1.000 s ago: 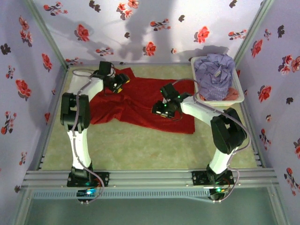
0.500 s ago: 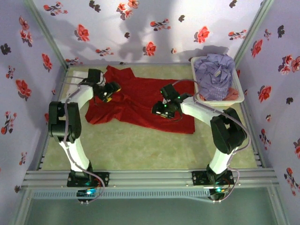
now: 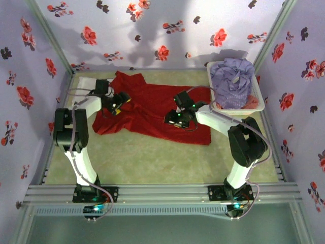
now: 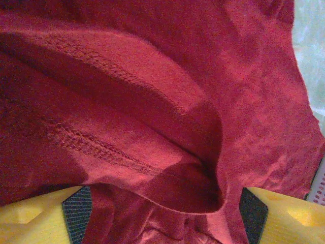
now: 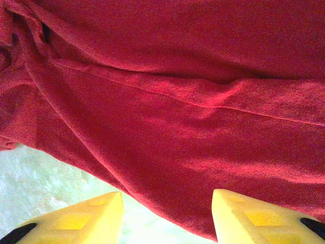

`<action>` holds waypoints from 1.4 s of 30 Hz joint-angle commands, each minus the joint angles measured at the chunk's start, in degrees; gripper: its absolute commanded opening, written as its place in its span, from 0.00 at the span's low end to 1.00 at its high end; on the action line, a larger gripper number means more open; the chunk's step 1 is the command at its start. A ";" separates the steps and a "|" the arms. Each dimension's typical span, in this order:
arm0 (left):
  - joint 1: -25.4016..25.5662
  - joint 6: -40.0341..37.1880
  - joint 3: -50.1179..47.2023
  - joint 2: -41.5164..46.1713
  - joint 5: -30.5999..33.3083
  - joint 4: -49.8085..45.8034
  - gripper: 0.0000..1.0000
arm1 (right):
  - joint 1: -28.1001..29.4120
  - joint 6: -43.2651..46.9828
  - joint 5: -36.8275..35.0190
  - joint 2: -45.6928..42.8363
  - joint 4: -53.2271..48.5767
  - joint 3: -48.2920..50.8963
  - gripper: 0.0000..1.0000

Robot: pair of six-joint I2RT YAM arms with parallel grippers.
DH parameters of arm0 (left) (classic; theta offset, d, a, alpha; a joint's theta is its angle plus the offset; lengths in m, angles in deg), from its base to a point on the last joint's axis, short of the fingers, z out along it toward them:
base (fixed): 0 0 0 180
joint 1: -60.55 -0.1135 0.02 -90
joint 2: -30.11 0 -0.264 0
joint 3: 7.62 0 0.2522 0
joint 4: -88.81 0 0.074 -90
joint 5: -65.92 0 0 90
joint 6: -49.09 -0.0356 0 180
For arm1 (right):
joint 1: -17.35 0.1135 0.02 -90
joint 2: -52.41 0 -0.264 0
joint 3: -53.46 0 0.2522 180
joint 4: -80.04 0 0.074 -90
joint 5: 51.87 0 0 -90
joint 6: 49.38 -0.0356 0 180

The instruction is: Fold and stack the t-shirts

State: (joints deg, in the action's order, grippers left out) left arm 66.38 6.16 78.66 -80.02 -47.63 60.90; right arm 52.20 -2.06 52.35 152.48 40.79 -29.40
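Note:
A plain bright red t-shirt [image 3: 147, 109] lies spread and wrinkled across the back middle of the table. My left gripper [image 3: 118, 103] is low over its left part. In the left wrist view the jaws [image 4: 162, 216] stand wide open, with a loose fold and stitched hem of the red cloth [image 4: 152, 101] lying between the yellow fingers. My right gripper [image 3: 175, 119] hovers over the shirt's right half. In the right wrist view it [image 5: 167, 216] is open, and the red cloth's edge [image 5: 177, 112] lies just beyond the fingertips. A pale lavender t-shirt [image 3: 232, 79] is heaped in the basket.
The white plastic basket [image 3: 236, 110] stands at the back right against the wall, and a strip of the table's edge rail shows in the left wrist view. Pale green table [image 3: 152, 157] stretches bare in front of the shirt. Flowered walls close in the left, back and right.
My left arm has swung left and toward the near side, and its jaws have widened. The shirt's back-left part now lies spread farther back. The right arm has not moved.

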 commanded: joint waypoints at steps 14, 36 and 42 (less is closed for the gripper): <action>-0.46 1.17 0.03 -3.71 1.14 2.95 0.84 | -0.31 -1.20 0.16 -0.56 -0.66 0.37 0.51; -1.98 32.61 6.29 -14.05 -12.75 52.61 0.98 | -0.42 -0.47 -0.67 -2.89 -2.37 1.77 0.51; -1.96 12.07 4.21 -4.60 -10.55 29.23 0.99 | -0.45 -0.43 -1.13 -3.40 -2.36 2.34 0.51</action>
State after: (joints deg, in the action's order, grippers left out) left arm 64.47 26.13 83.35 -91.16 -57.29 96.44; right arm 52.20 -2.04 52.24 150.67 39.96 -27.78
